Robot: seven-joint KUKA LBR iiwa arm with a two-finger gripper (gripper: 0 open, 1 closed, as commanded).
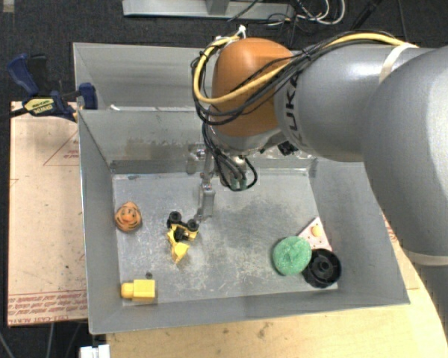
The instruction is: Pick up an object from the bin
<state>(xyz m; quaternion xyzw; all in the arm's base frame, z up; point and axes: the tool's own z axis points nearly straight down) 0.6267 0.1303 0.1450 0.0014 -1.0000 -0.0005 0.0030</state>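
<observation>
My gripper (pixel 195 223) hangs low in the middle of the bin, its one visible finger (pixel 204 203) reaching down to a small yellow and black toy (pixel 179 239) on the floor. The fingertip sits at the toy's upper right edge, touching or nearly touching it. An orange ball with a face (pixel 128 217) lies to the left of the toy.
A yellow block (pixel 139 290) lies at the bin's front left corner. At the front right sit a green round scrubber (pixel 291 255), a black round cap (pixel 321 268) and a small pink and white card (pixel 314 233). The arm with its orange cover fills the upper right.
</observation>
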